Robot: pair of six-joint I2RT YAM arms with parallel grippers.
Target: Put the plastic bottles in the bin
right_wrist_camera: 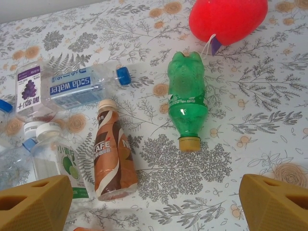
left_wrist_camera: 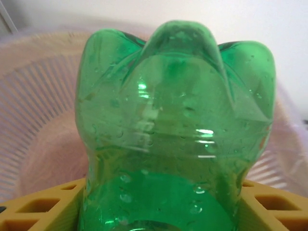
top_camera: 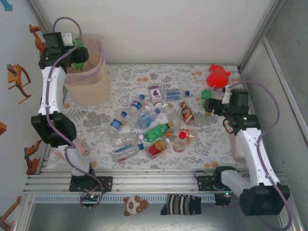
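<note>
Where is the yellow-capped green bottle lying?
Right wrist view, centre-right: the yellow-capped green bottle lies flat just below the red plush toy, right of the brown coffee bottle.

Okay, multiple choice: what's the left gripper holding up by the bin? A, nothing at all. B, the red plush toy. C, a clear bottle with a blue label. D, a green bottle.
D: the left wrist view shows a green bottle clamped between the yellow fingers of the left gripper, with the bin behind it.
</note>
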